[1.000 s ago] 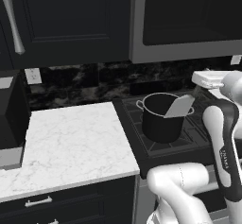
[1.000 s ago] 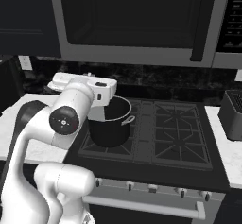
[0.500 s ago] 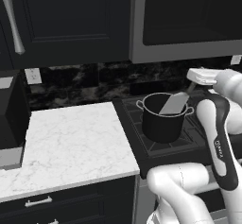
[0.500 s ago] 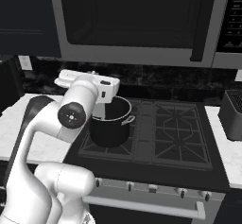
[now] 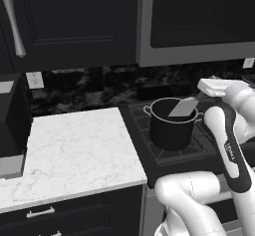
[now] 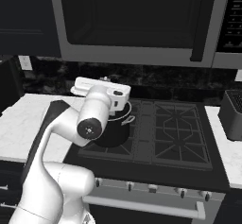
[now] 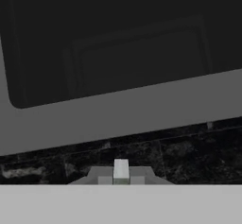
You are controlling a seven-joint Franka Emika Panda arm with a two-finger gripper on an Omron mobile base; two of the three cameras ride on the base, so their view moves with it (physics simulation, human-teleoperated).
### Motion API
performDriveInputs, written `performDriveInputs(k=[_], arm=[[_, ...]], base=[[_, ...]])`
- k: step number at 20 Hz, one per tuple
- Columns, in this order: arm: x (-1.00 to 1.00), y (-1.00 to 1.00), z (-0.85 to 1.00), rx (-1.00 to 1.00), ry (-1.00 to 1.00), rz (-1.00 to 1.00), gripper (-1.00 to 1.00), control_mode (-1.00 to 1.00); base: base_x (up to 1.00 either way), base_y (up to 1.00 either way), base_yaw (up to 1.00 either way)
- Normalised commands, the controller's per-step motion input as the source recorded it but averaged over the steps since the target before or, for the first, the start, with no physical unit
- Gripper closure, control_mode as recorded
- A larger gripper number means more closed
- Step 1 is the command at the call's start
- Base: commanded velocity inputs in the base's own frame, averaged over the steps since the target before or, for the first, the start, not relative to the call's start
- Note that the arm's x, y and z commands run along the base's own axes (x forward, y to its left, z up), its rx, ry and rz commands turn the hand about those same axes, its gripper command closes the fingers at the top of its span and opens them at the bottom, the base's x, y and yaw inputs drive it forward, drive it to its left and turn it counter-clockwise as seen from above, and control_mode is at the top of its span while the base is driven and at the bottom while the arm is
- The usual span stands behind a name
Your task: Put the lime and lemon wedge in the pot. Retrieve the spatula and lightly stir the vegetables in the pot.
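The black pot [image 5: 172,129] stands on the stove's front left burner, half hidden behind my arm in the right base view [image 6: 117,129]. The spatula's light-grey blade [image 5: 183,108] hangs tilted over the pot's right rim, and its dark handle runs up toward my gripper [image 5: 206,94]. The gripper is shut on the spatula, level with the pot's top and just right of it. A grey piece of the spatula [image 7: 120,172] sits between the fingers, with the microwave and backsplash beyond. The lime and lemon wedge are hidden; the pot's inside looks dark.
A white marble counter [image 5: 74,150] lies left of the black stove [image 6: 175,128]. The microwave [image 6: 137,20] hangs close above the pot. A dark grey slotted-top box [image 6: 234,114] sits on the right counter, and a dark appliance [image 5: 12,125] stands far left.
The spatula blade has kept about the same tilt but moved a little left in the left base view, slightly higher over the rim. My hand shifted only a little.
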Motion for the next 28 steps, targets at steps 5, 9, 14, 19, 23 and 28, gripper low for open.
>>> performDriveInputs(k=[5,9,14,19,23,28], arm=[[0.42,0.00,-0.12,0.05,0.00,-0.01,1.00,-1.00],[0.44,0.00,-0.22,0.03,0.00,-0.01,1.00,-1.00],[0.40,0.00,-0.33,0.00,0.00,-0.01,1.00,-1.00],[0.37,0.03,-0.35,0.00,0.01,-0.02,1.00,-1.00],[0.42,0.14,-0.20,0.00,0.04,-0.01,1.00,-1.00],[0.37,0.15,-0.21,0.00,0.05,-0.01,1.00,-1.00]], base=[[0.00,0.00,0.00],[0.00,0.00,0.00],[0.00,0.00,0.00],[0.00,0.00,0.00],[0.00,0.00,0.00],[0.00,0.00,0.00]])
